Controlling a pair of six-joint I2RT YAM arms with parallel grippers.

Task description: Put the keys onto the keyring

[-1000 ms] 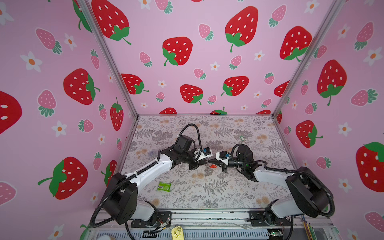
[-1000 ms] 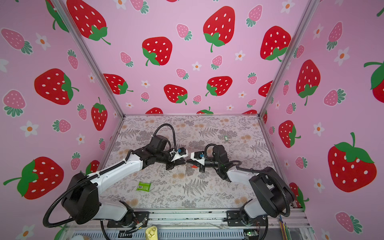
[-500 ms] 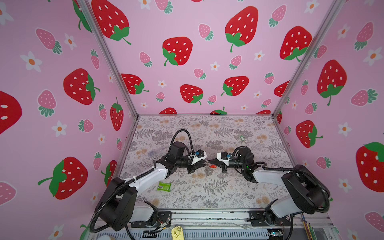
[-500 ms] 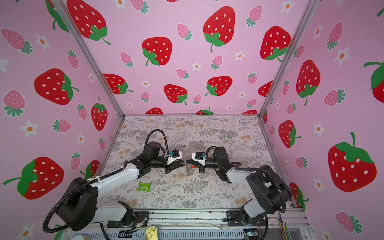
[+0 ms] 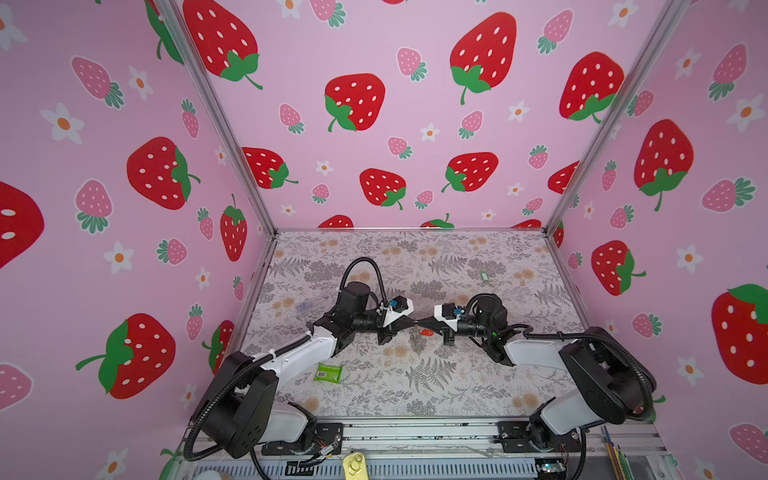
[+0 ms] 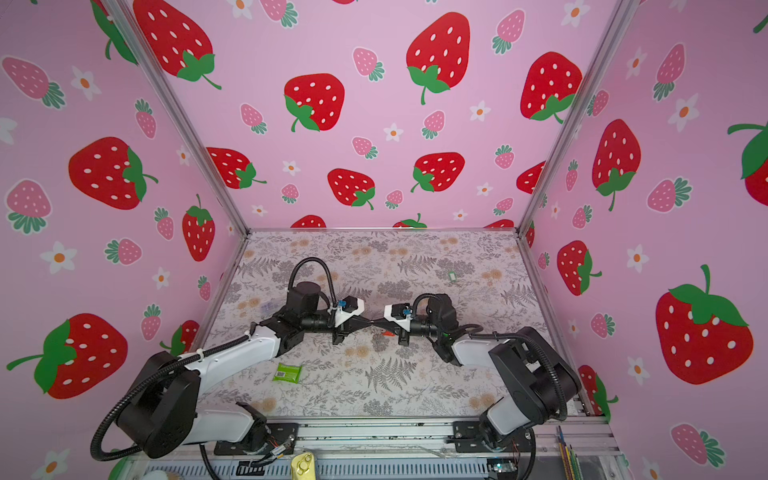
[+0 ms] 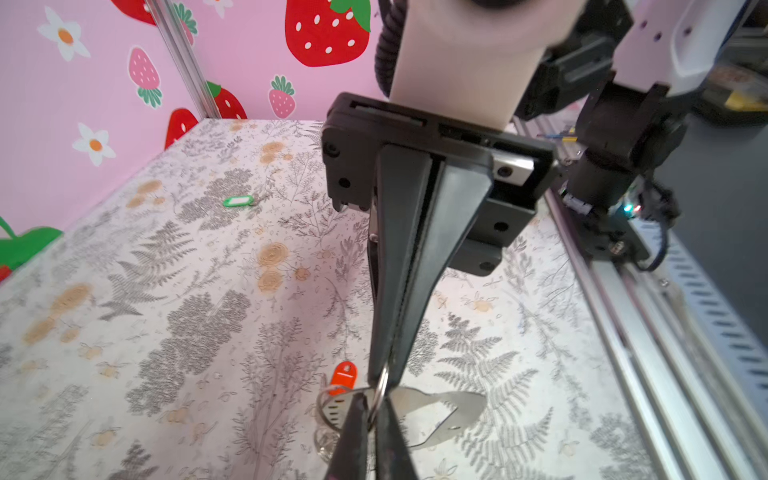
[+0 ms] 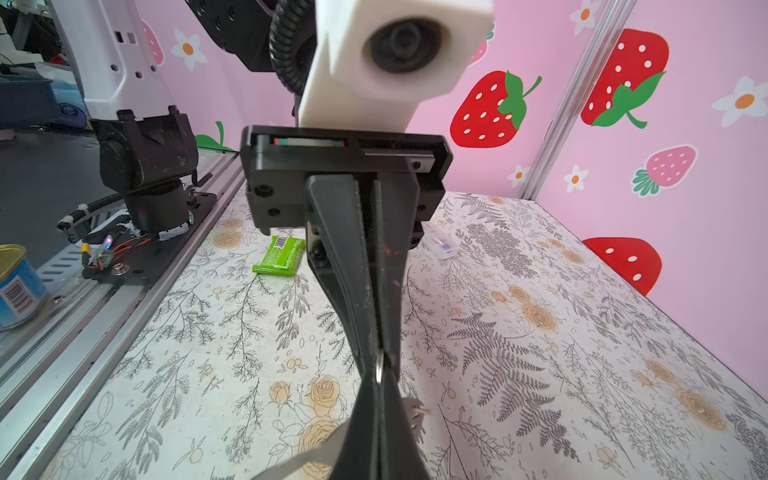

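Left hand (image 8: pixel 380 353) and right hand (image 7: pixel 386 370) meet tip to tip above the worktop (image 5: pixel 436 386), both pinching the keyring (image 7: pixel 440 411) by its metal ring (image 7: pixel 380 386); red key (image 7: pixel 343 376) just beside, green key (image 7: pixel 237 201) lies well apart, farther back

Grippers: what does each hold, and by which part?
Both the left gripper and the right gripper pinch one small metal ring, at opposite edges.
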